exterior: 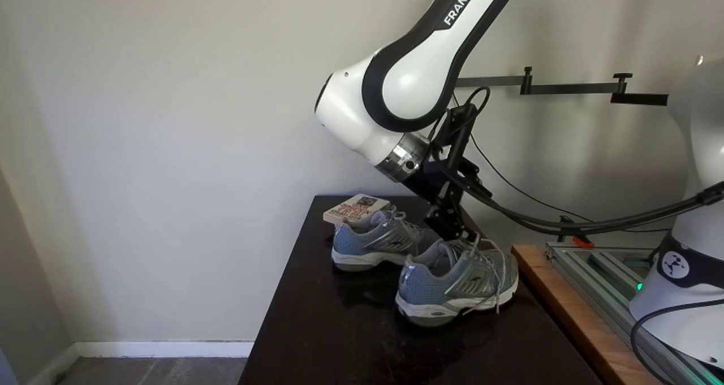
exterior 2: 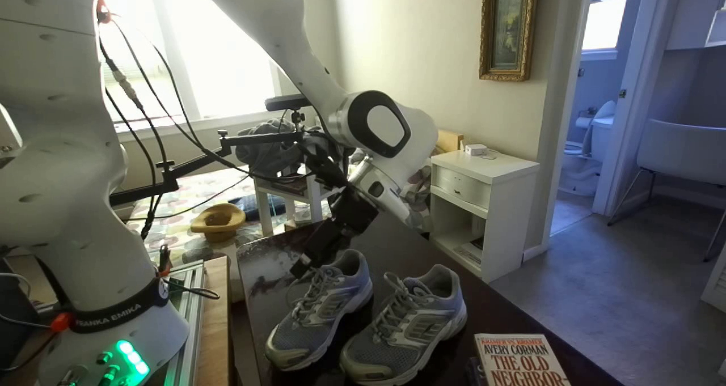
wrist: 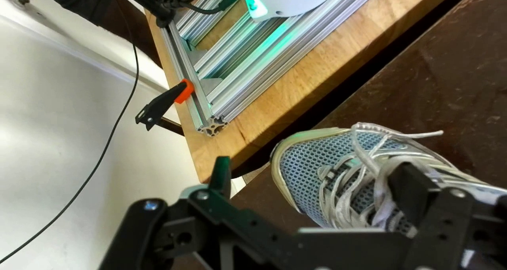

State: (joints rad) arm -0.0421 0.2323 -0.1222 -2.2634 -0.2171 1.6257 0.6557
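black metal gripper [wrist: 315, 175]: spread wide, nothing held | nearer grey-blue mesh sneaker [wrist: 348, 171]: pretty much below it, long axis aimed toe-first at the tan wooden benchtop [wrist: 293, 91]

Both exterior views face the table [exterior: 322, 340] from opposite sides (sharing two sneakers [exterior: 469, 286]); the wrist view looks down, closer.

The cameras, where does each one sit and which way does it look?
Wrist view: by the hand, looking down past its fingers at one sneaker and back toward the base, which shows partly.
An exterior view: at one end of the dark table, facing a pale wall; the arm, hand and base show.
An exterior view: at the table's opposite end, facing a bright window; arm, hand and base show.
Both exterior views share two sneakers and an Avery Corman paperback.
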